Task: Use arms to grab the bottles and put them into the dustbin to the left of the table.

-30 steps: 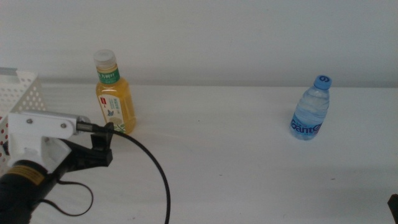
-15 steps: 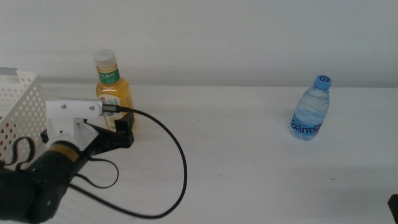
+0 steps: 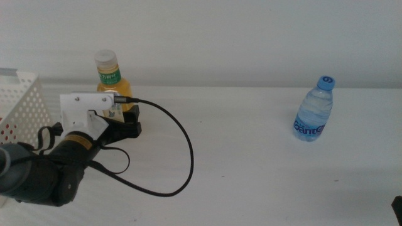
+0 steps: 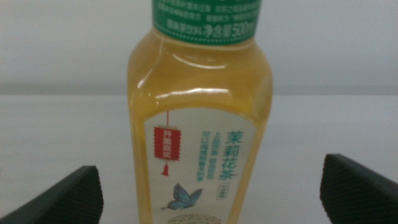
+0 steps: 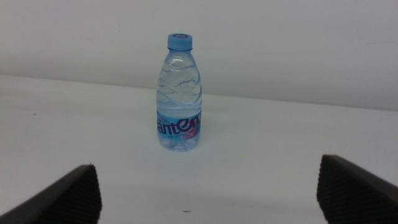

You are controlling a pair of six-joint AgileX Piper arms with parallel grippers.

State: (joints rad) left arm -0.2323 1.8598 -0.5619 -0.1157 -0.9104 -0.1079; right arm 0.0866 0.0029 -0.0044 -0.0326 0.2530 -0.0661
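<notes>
While the yellow plastic juice bottle stands upright on the white table, white cap up, its long axis vertical, the left hand sits spread wide with the bottle centred between its fingers, untouched. Well to the right, the small clear blue-capped water bottle stands upright, apart from the released right hand.

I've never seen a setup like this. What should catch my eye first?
First, the left gripper, open, with its fingers either side of the yellow juice bottle at the table's far left, beside the white dustbin. Far right stands a small water bottle, faced by the open right gripper.
</notes>
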